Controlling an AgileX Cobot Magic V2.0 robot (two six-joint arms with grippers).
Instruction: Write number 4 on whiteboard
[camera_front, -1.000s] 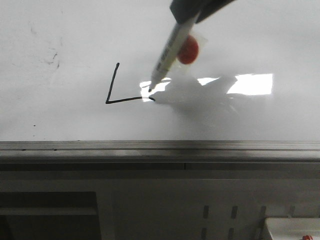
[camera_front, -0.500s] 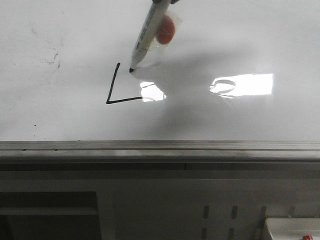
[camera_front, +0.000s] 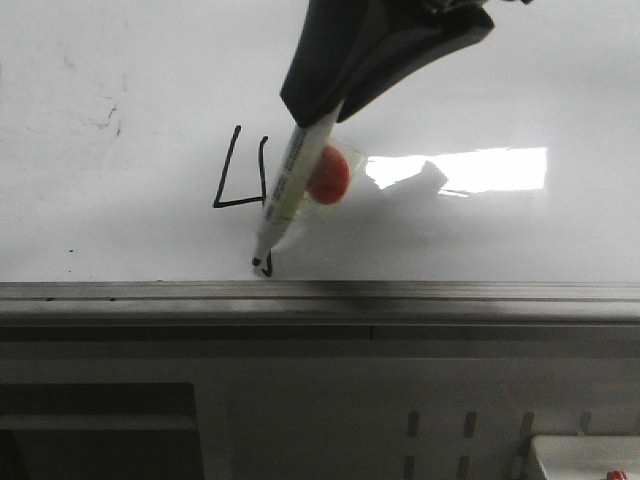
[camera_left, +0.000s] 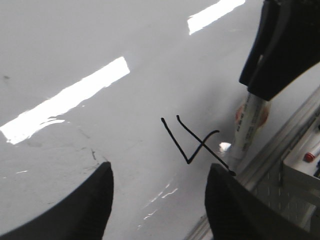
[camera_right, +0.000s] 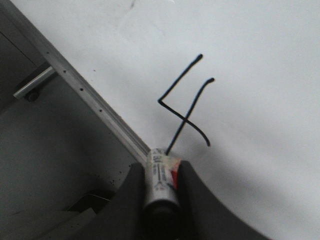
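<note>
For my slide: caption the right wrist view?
Right gripper holding marker beside the finished number 4 on the whiteboard.

In the front view the marker (camera_front: 290, 190) covers the lower stroke of the number 4 (camera_front: 238, 170); the right pincer (camera_front: 330, 110) runs off at twelve o'clock.

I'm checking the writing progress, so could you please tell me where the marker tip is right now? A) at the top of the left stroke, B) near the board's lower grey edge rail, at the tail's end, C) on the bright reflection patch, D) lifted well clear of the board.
B: the white marker's tip sits at the end of the thin black hand-drawn 4, just above the grey metal edge rail, held by the right pincer.
</note>
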